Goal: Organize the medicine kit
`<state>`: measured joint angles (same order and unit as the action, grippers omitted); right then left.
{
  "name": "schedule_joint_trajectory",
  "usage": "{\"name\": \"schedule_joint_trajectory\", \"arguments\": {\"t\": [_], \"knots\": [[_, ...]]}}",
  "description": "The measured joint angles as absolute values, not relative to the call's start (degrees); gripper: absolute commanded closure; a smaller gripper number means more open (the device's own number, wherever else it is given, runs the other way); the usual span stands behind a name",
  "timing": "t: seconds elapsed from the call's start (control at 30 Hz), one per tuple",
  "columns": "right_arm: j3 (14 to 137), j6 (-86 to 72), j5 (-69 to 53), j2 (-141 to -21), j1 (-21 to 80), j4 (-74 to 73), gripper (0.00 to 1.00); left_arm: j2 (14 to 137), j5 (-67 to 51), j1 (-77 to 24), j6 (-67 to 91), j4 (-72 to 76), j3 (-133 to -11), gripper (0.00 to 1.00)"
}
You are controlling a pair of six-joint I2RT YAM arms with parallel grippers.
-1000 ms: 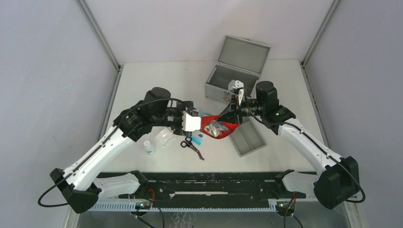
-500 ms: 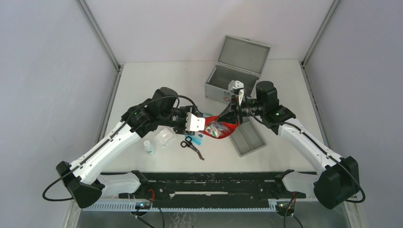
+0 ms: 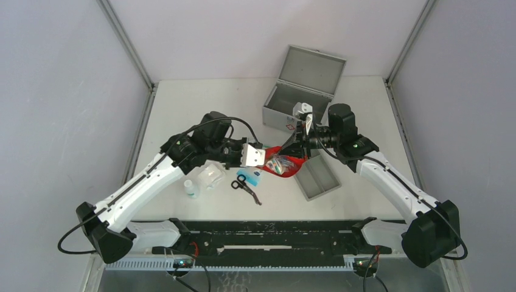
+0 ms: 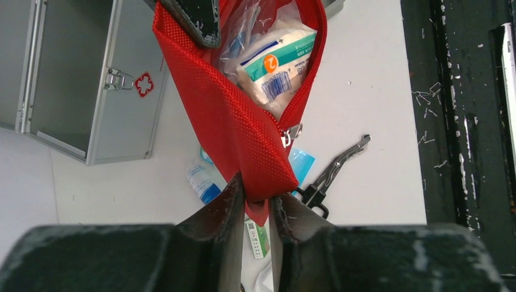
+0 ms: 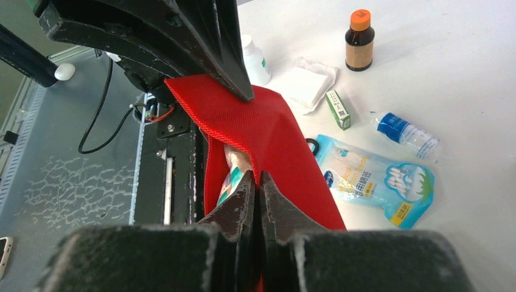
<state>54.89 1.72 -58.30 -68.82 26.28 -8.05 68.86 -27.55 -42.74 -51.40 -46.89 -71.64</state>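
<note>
From the top camera the red pouch (image 3: 283, 163) is mostly showing between the two grippers. The front wall of the medicine kit (image 3: 298, 100) is sitting partly behind the right arm's camera. The left wrist view is cutting the kit off at its left edge, and the big "2" on the packet (image 4: 274, 67) inside the pouch is coming out large enough to read. The left gripper (image 4: 257, 198) is pinching the pouch's bottom corner, fingers nearly together with just the fabric between them. The right gripper (image 5: 257, 182) is clamping the opposite edge, fingers pressed tight (where exactly the fabric is going in is hard to see from its own camera). The pouch is being held unzipped between the two. The kit is standing at the far side of the table, right of centre, lid up, with the grey tray (image 3: 316, 176) lying near it and scissors (image 3: 246, 188) lying just by the pouch.
</note>
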Motion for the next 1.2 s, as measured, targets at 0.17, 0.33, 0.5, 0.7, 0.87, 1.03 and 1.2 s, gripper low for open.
{"name": "schedule_joint_trajectory", "arguments": {"t": [0.17, 0.33, 0.5, 0.7, 0.87, 1.03, 1.2], "knots": [[54.9, 1.7, -57.9, -68.8, 25.8, -8.5, 0.98, 67.4, -27.9, -42.7, -49.9, -44.6, -69.5, 0.93], [54.9, 1.8, -58.0, -68.8, 25.0, -8.6, 0.76, 63.9, -27.8, -42.7, -48.3, -42.7, -67.0, 1.00], [55.5, 2.4, -57.2, -68.7, 23.6, -9.4, 0.41, 60.6, -27.8, -42.3, -44.4, -40.4, -64.6, 1.00], [58.3, 3.7, -51.2, -65.3, 22.4, -11.3, 0.27, 59.2, -26.6, -40.8, -35.5, -34.3, -63.8, 1.00], [61.3, 5.2, -44.5, -60.6, 22.3, -13.0, 0.26, 60.1, -22.2, -40.5, -27.6, -29.5, -63.5, 1.00], [62.8, 6.9, -40.2, -58.4, 23.0, -13.8, 0.29, 63.2, -16.8, -40.3, -20.9, -26.8, -63.7, 1.00], [62.8, 7.1, -39.4, -59.7, 24.6, -14.5, 0.41, 65.9, -13.6, -40.3, -12.6, -24.9, -64.5, 1.00]]}}
